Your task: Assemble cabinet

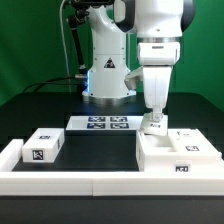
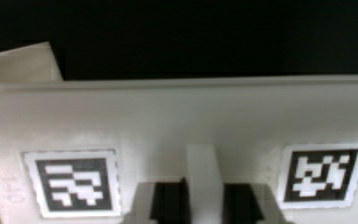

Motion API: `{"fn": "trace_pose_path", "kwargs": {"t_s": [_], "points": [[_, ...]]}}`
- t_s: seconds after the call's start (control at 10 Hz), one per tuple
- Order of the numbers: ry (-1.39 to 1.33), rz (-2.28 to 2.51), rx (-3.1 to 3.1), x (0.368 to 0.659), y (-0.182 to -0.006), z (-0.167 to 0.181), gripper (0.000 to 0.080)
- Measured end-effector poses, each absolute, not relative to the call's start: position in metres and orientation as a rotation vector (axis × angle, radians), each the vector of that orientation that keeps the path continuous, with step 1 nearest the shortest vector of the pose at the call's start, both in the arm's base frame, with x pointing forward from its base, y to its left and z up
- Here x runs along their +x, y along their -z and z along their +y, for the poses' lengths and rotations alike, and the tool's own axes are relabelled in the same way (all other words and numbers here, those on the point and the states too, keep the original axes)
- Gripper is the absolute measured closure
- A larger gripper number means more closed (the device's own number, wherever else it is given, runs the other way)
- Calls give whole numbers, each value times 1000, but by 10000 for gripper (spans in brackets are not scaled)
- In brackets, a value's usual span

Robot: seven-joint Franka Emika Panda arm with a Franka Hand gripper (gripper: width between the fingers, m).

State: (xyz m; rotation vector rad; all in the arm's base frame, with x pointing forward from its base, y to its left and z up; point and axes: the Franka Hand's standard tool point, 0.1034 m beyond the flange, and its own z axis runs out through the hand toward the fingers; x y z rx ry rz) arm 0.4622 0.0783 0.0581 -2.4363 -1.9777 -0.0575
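The large white cabinet body (image 1: 168,155) stands at the exterior view's right, with a small white box part (image 1: 188,138) on it. My gripper (image 1: 155,118) points down at the body's far left corner and is shut on a small tagged white part (image 1: 154,126). In the wrist view this white part (image 2: 176,120) fills the frame and carries two tags (image 2: 73,182). My gripper (image 2: 206,192) holds a narrow white rib between its dark fingers (image 2: 167,205). Another tagged white box part (image 1: 42,147) lies at the exterior view's left.
The marker board (image 1: 103,123) lies in the middle in front of the arm's base (image 1: 105,75). A low white border rail (image 1: 90,182) runs along the front edge. A white corner (image 2: 19,65) of another piece shows beyond the held part.
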Motion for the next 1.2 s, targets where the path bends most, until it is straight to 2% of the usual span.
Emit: {"fn": "trace_pose_path", "kwargs": {"t_s": [1.2], "points": [[24,-2028,-2385,462,-58,79,731]]}}
